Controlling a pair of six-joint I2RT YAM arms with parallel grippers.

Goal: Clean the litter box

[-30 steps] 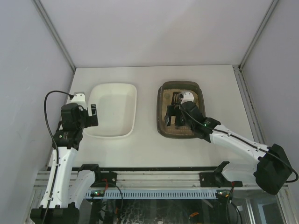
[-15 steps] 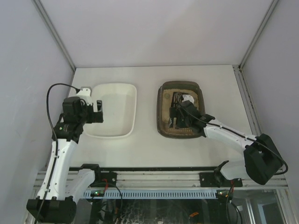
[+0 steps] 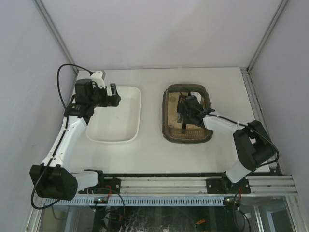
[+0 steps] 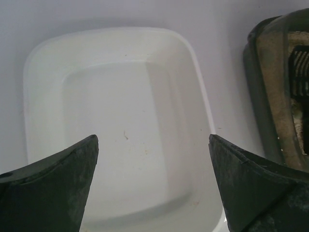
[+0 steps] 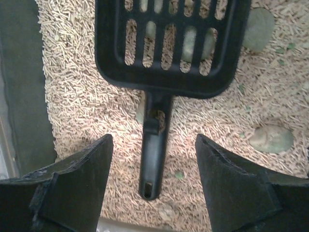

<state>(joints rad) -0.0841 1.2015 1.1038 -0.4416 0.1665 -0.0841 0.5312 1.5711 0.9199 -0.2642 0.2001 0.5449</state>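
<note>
Overhead, the litter box was seen on the right half of the pale surface, with the white tray lying beside it to the left, a bare strip of surface left between the 2.

The right gripper was held over the inside of the litter box. In the right wrist view its 2 fingers were spread wide, 1 on each side of the handle of the black slotted scoop, and neither finger was seen to touch it. The scoop lay flat on the beige pellets, its slotted head pointing away from the gripper and its handle pointing back between the fingers. Several grey-green lumps were scattered in the pellets, some of them visible through the slots of the scoop. The dark wall of the box was seen at the left edge of that view.

The left gripper was held above the far left part of the white tray. In the left wrist view its fingers were spread apart with nothing between them, the tray's floor was seen below, and a corner of the litter box appeared at the right edge.
</note>
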